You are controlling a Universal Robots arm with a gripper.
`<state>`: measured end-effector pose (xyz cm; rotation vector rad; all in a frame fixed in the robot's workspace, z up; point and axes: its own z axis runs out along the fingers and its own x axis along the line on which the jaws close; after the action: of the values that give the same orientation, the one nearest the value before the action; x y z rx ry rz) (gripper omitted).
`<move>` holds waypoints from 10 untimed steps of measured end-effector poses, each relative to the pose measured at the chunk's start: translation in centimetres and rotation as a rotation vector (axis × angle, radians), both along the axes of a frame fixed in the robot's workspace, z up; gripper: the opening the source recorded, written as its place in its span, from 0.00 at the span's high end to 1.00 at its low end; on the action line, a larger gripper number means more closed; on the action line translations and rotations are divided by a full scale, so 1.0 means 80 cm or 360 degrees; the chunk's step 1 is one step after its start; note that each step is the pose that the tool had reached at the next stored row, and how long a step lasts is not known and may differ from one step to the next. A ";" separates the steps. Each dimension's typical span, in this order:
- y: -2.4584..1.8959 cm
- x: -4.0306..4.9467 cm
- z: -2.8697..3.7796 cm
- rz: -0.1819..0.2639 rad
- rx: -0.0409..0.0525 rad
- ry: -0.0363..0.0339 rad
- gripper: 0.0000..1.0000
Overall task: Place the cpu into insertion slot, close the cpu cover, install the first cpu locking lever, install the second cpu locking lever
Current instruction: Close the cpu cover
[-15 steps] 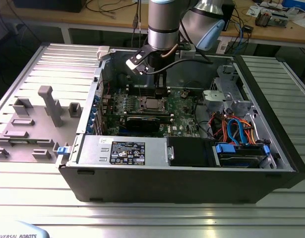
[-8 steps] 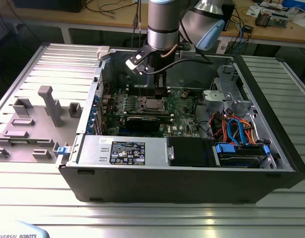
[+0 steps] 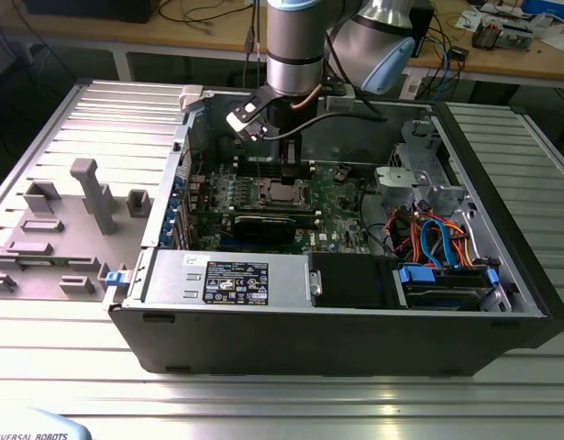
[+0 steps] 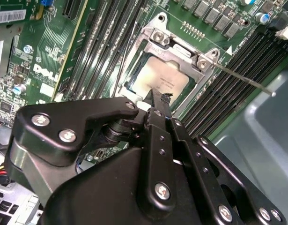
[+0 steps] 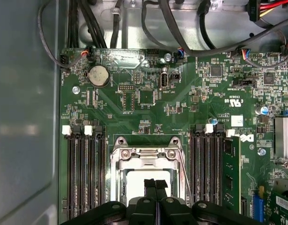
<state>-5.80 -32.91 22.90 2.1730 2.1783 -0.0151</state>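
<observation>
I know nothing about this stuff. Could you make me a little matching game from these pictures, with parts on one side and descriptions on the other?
Parts:
1. cpu
2. cpu cover
3. coin battery
4. gripper

Descriptions:
A. silvery disc on the green motherboard
B. black, fingers shut together
C. pale square showing through a frame's window
D. grey metal frame lying around the chip

Pairs: 1-C, 2-D, 3-A, 4-B

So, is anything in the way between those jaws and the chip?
Nothing visible is. The gripper, jaws shut, hangs over the cpu, which lies bare in the window of the cover.
</observation>
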 end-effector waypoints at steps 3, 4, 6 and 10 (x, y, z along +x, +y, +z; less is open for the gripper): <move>0.0000 0.000 -0.0001 0.0000 0.0001 0.0000 0.89; 0.0000 0.000 -0.0001 0.0000 0.0001 0.0000 0.89; 0.0000 0.000 -0.0001 0.0000 0.0001 0.0000 0.89; -0.0001 -0.006 -0.0013 0.0001 0.0001 0.0000 0.89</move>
<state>-6.27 -32.91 22.80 2.1727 2.1793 -0.0143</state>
